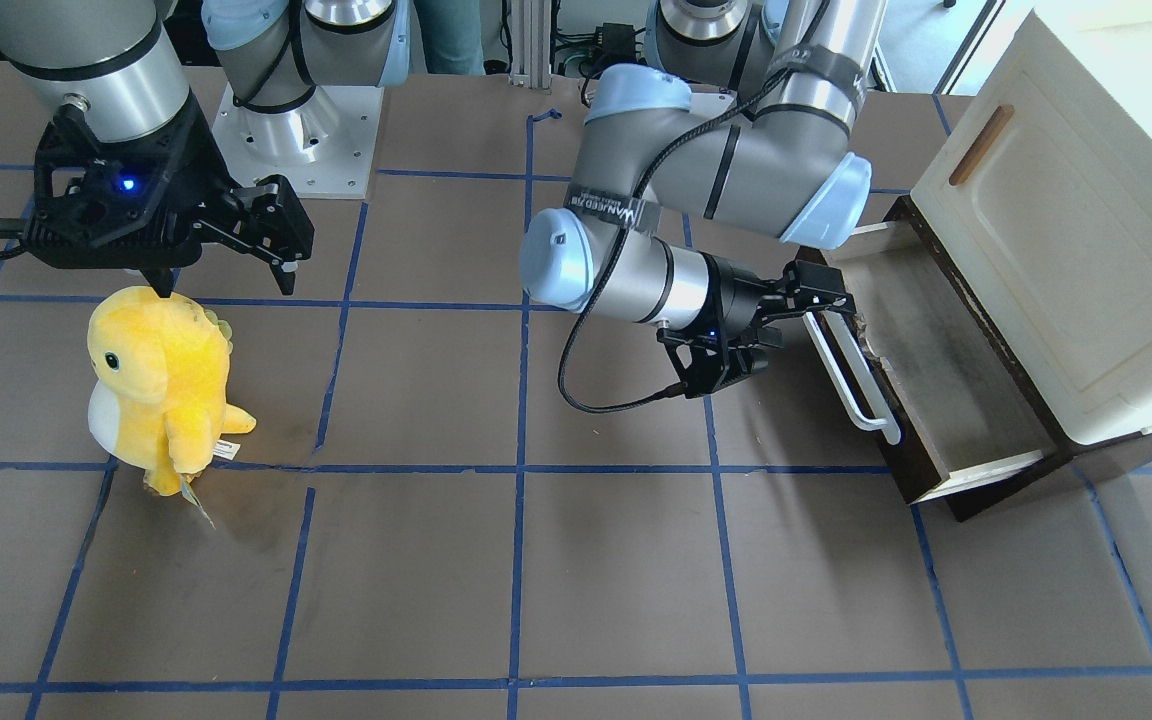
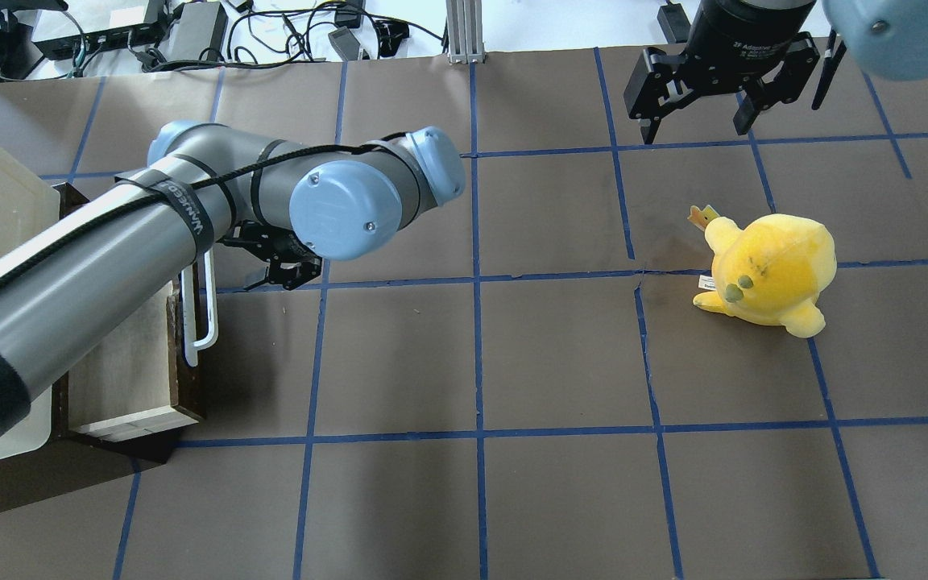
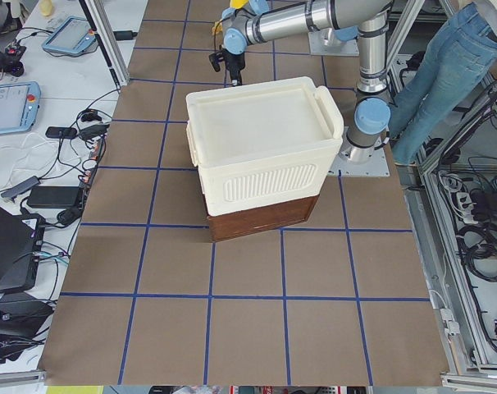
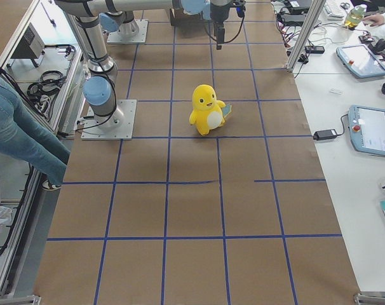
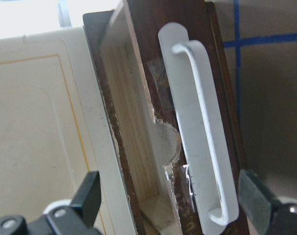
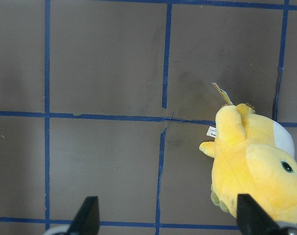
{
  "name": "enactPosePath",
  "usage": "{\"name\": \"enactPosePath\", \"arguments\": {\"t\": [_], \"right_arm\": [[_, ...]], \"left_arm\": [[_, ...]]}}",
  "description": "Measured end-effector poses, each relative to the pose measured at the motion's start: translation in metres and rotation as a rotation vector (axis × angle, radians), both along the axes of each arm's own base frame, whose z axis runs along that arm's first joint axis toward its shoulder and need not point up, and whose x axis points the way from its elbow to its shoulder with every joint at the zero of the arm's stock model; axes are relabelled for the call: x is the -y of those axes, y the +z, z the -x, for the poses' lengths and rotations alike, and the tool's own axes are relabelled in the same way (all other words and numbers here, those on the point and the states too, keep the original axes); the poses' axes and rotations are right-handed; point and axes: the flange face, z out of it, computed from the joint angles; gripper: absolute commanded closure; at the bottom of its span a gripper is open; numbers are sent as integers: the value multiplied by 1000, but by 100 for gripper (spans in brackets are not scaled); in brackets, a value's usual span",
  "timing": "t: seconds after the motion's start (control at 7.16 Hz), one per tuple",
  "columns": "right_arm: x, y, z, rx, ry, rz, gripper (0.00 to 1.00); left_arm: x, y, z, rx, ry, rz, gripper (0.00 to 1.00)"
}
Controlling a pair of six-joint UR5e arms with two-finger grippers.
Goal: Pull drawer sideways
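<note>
The drawer (image 1: 946, 390) has a dark brown front and a white bar handle (image 1: 851, 370). It stands pulled out from under the cream cabinet (image 1: 1066, 250). My left gripper (image 1: 821, 300) is at the far end of the handle. In the left wrist view it (image 5: 170, 186) is open, and its fingers (image 5: 89, 193) stand wide on either side of the drawer front (image 5: 148, 58) and handle (image 5: 202, 142) without touching them. In the overhead view the drawer (image 2: 130, 354) lies partly under my left arm. My right gripper (image 1: 266, 235) hangs open and empty over the table.
A yellow plush toy (image 1: 161, 380) stands just below my right gripper and also shows in the right wrist view (image 6: 256, 166). The cream cabinet door has a wooden handle (image 1: 981, 145). Blue tape lines cross the brown table (image 1: 536, 560).
</note>
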Motion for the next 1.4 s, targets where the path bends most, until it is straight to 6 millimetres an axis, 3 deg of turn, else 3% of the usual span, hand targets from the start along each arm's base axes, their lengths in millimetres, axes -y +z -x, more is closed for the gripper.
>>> {"name": "enactPosePath", "arguments": {"t": [0.28, 0.56, 1.12, 1.4], "right_arm": [[0, 0, 0, 0, 1, 0, 0], [0, 0, 0, 0, 0, 0, 0], [0, 0, 0, 0, 0, 0, 0], [0, 0, 0, 0, 0, 0, 0]], "left_arm": [[-10, 66, 9, -285, 19, 22, 0], [-32, 124, -4, -532, 74, 67, 0], [-21, 177, -75, -854, 33, 74, 0], [-19, 189, -89, -898, 26, 99, 0]]}}
